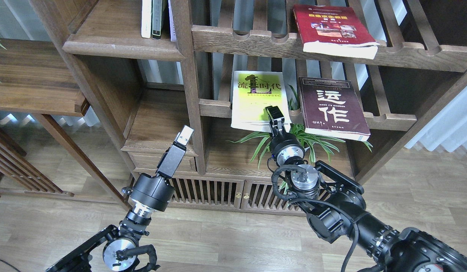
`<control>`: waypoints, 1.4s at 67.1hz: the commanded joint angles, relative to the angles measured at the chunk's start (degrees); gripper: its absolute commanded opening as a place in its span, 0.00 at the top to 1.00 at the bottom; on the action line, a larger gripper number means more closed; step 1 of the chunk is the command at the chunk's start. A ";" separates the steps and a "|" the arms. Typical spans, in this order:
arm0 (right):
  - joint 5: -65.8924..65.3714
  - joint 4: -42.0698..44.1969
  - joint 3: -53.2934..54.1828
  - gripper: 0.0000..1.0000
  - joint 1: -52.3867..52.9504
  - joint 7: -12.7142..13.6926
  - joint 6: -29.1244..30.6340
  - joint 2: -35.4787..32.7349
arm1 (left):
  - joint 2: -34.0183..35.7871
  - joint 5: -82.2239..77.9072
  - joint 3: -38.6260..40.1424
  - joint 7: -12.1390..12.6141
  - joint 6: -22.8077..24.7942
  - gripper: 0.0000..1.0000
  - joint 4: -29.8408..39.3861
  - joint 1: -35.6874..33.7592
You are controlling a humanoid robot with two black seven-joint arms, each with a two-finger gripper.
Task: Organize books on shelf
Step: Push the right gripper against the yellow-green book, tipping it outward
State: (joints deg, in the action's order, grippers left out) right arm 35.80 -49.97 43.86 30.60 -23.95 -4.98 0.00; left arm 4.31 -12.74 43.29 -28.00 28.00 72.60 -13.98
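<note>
Wooden bookcase point(188, 75) on pale plank floor point(226, 238), slatted racks point(294, 41).

Both arms reached up and forward; the left end effector point(185, 134) and the right end effector point(274, 115) appeared side-on, fingers visible.

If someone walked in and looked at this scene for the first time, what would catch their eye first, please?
Probably the yellow-green book and the maroon book lying side by side on the middle slatted rack, with the right gripper raised in front of the yellow-green one's lower edge. A red book juts over the upper rack's front rail, and a leafy green plant spreads beneath the two lower books.
</note>
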 commanded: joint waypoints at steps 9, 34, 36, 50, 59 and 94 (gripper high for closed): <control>0.06 0.05 0.35 0.63 0.07 0.31 0.67 0.00 | -0.18 0.00 0.57 0.00 0.00 0.00 0.00 0.10; 0.14 -0.30 1.05 0.95 -0.01 0.40 7.70 0.00 | -0.27 0.00 0.66 0.00 0.00 0.00 0.00 0.97; 0.14 -0.56 1.05 0.95 -0.01 0.40 8.31 0.00 | -0.27 0.00 0.66 0.00 0.00 0.00 -0.09 1.15; 0.32 -1.88 1.40 0.95 -0.10 1.54 11.22 0.00 | -0.09 0.00 0.74 0.00 0.00 0.00 -0.17 2.29; 0.23 -6.71 2.28 0.95 -1.33 4.97 11.48 0.00 | 0.26 0.09 1.18 0.00 0.00 0.00 0.00 2.03; -2.14 -10.67 2.11 0.93 -4.67 7.87 24.74 0.00 | 1.93 0.09 4.96 0.00 0.00 0.00 0.70 1.06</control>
State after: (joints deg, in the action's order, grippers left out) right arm 33.74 -60.57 46.00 26.49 -16.19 16.60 -0.01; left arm 5.39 -12.66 48.15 -28.00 28.00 72.87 -12.92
